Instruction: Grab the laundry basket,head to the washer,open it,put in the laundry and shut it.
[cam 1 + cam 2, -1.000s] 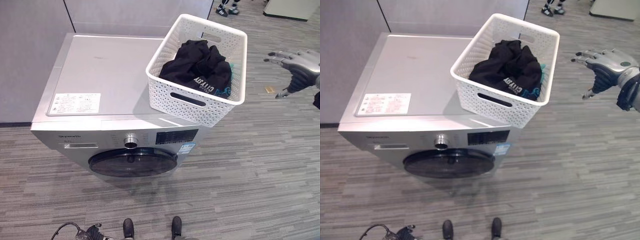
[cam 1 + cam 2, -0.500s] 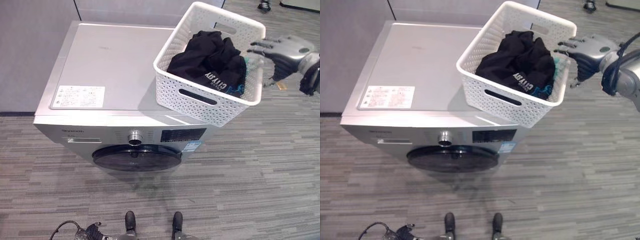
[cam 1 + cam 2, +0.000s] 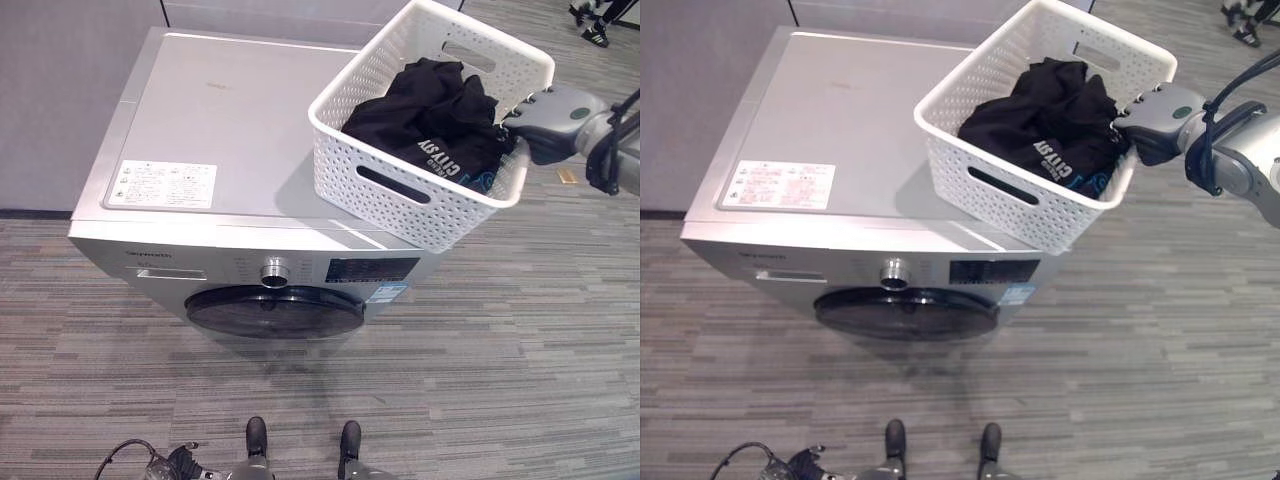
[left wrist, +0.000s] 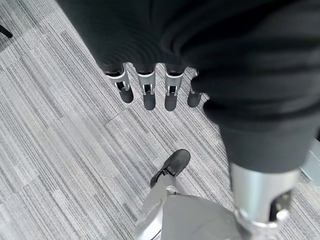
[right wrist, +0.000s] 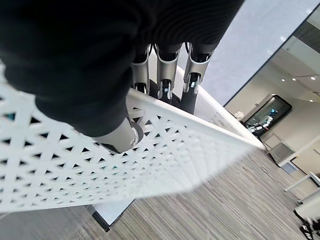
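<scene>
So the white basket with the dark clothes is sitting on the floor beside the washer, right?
No. The left eye view shows the white basket with the dark clothes resting on top of the washer, at its right front corner, not on the floor.

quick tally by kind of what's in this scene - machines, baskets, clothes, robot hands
washer: 1
laundry basket: 1
pile of dark laundry: 1
right hand, at the basket's rim: 1
left hand, over the floor: 1
total: 5

One washer [image 3: 230, 150], one white laundry basket [image 3: 420, 205], one heap of dark laundry [image 3: 430, 125], two robot hands [image 3: 550, 110] [image 4: 150, 87].
</scene>
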